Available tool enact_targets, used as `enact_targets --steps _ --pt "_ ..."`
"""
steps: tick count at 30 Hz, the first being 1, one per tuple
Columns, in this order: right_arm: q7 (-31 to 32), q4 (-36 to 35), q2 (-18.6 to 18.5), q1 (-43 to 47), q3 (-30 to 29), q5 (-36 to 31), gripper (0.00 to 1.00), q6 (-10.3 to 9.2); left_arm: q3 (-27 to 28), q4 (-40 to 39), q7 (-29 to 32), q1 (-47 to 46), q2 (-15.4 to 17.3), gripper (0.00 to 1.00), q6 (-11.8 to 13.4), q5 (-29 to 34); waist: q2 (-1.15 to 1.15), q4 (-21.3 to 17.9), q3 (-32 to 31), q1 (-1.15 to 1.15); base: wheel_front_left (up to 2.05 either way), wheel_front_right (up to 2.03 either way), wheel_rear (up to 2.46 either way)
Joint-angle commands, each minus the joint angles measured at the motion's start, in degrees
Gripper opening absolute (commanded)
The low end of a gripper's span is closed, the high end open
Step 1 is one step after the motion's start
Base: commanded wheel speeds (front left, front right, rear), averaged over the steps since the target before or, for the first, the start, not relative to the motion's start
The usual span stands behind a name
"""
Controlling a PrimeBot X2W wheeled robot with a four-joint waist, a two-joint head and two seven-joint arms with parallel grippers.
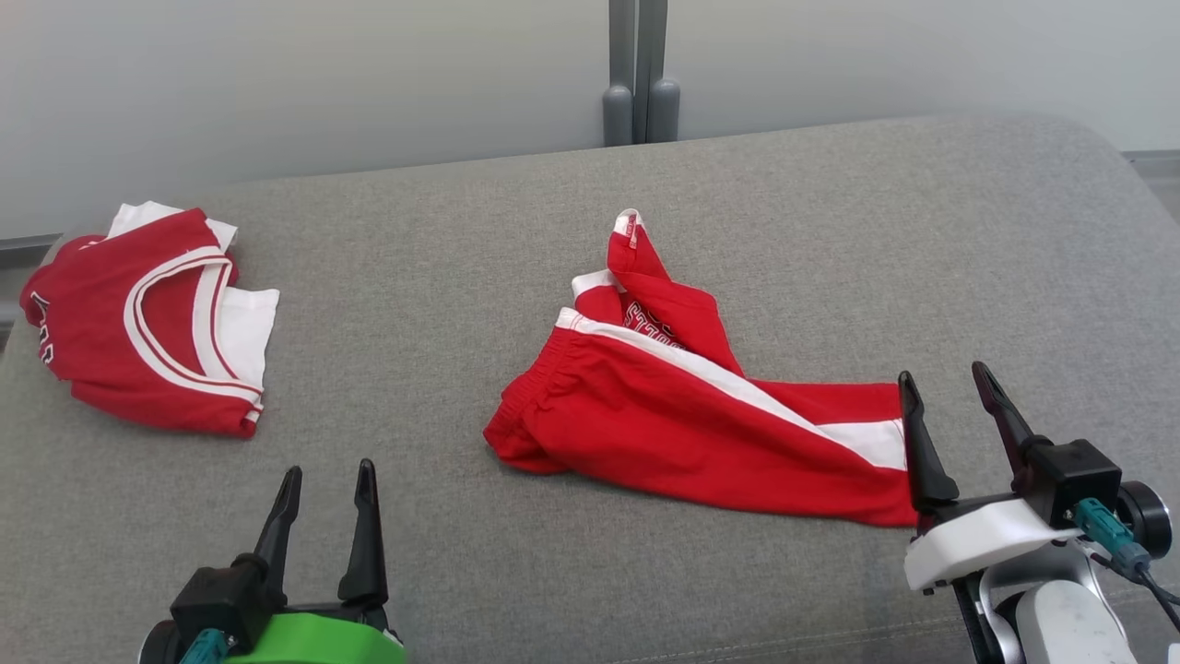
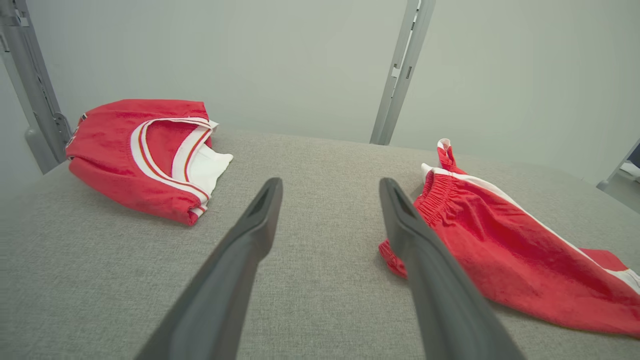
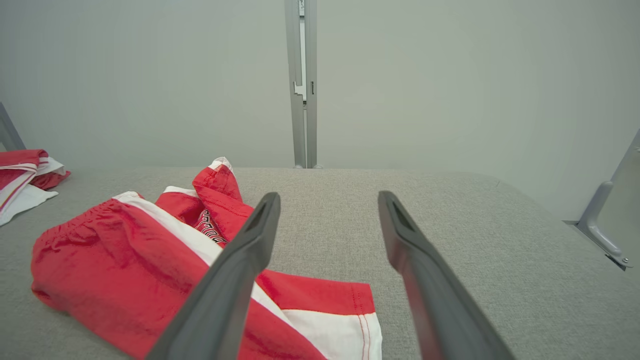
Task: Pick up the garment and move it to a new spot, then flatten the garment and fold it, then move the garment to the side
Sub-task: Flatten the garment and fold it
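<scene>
Left gripper (image 1: 329, 468) and right gripper (image 1: 942, 372) gape empty, the right's finger covering the red shorts' (image 1: 664, 415) hem edge

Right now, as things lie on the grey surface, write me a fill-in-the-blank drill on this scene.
1. The folded jersey lies to the robot's ____ of the crumpled shorts.
2. A ____ stripe runs along the red shorts.
3. The left gripper and the right gripper both stand ____, holding nothing.
4. The gripper nearer the shorts is the ____ one.

Missing words: left; white; open; right.
</scene>
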Motion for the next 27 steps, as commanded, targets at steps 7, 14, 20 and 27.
enact_targets --steps 7,14,20,27 --pt "1.04 -3.10 -0.06 3.00 1.04 2.57 1.00 -0.10 1.69 -2.14 -0.14 3.25 -0.22 1.00 -0.54 1.55 0.00 0.83 -1.27 0.00 0.00 0.00 0.00" --pt "1.52 -3.96 -0.06 3.19 1.97 4.13 1.00 -0.10 2.97 -2.93 -0.14 4.47 -0.87 1.00 -1.25 2.16 0.00 1.00 -1.51 0.00 0.00 0.00 0.00" --pt "1.80 -3.84 -0.05 3.07 2.15 3.91 1.00 -0.10 3.08 -2.65 -0.14 4.16 -1.29 1.00 -1.78 2.66 0.00 1.15 -1.43 0.00 0.00 0.00 0.00" --pt "1.92 -3.85 -0.05 2.77 2.23 3.55 1.00 -0.10 1.41 -1.38 0.38 1.89 -1.47 1.00 -3.13 3.05 0.00 1.17 -1.16 0.00 0.00 0.00 0.00"
